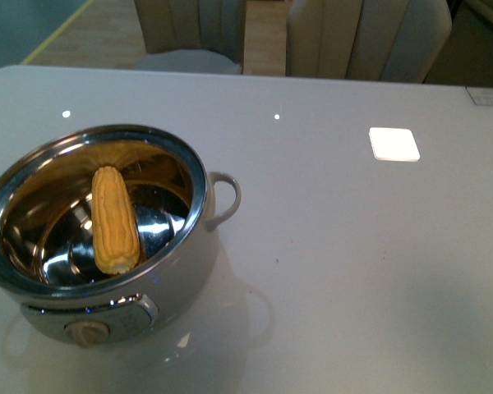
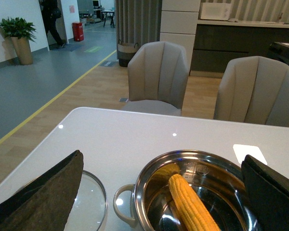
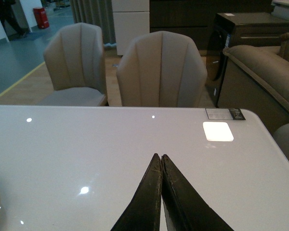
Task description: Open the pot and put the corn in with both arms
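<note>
The corn (image 1: 115,220) is already laid inside the open pot (image 1: 199,238). The left gripper (image 2: 159,192) is spread and empty, the right gripper (image 3: 161,166) pressed together; both are best withdrawn clear of the rim.

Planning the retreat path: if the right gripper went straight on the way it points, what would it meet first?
The closed right gripper points across bare glossy white table. The way looks free up to the far edge, where a beige padded chair stands beyond; depth is hard to judge.
</note>
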Controlling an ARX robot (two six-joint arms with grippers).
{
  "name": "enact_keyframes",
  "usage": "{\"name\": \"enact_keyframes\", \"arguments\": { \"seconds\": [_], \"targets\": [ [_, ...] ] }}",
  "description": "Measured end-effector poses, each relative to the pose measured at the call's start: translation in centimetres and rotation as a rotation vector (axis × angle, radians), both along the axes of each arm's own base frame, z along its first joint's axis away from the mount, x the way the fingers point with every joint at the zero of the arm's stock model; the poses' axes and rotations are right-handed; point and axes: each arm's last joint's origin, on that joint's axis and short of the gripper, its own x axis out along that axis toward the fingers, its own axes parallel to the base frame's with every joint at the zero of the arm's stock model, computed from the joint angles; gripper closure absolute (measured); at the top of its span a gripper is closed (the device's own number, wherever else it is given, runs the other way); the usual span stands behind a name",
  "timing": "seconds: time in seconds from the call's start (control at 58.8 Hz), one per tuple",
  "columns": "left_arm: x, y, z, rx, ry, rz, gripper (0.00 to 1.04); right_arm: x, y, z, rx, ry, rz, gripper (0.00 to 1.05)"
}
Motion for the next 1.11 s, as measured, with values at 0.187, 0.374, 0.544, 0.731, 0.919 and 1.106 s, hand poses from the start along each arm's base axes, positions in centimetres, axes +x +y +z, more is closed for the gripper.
{"name": "enact_keyframes", "arguments": {
  "seconds": [0.187, 0.374, 0.544, 0.731, 0.919, 1.106],
  "targets": [
    [0.0, 0.0, 0.0, 0.0, 0.0, 0.0, 0.07, -0.9, 0.0, -0.7, 0.0, -0.012, 0.004, 1.03],
    [0.0, 0.0, 0.0, 0.0, 0.0, 0.0, 0.07, -1.7, 0.0, -0.4, 0.0, -0.025, 0.004, 1.03],
    [0.0, 0.0, 0.0, 0.0, 0.0, 0.0, 0.07, -2.4, 0.0, -0.3, 0.0, -0.028, 0.004, 1.03],
    [0.0, 0.0, 0.0, 0.0, 0.0, 0.0, 0.07, -3.0, 0.0, -0.3, 0.0, -0.029, 0.004, 1.03],
    [0.0, 0.0, 0.0, 0.0, 0.0, 0.0, 0.07, -3.4, 0.0, -0.3, 0.0, -0.029, 0.003, 1.03],
    [0.0, 0.0, 0.0, 0.0, 0.0, 0.0, 0.07, -3.7, 0.0, -0.3, 0.0, -0.028, 0.004, 1.03]
  ]
}}
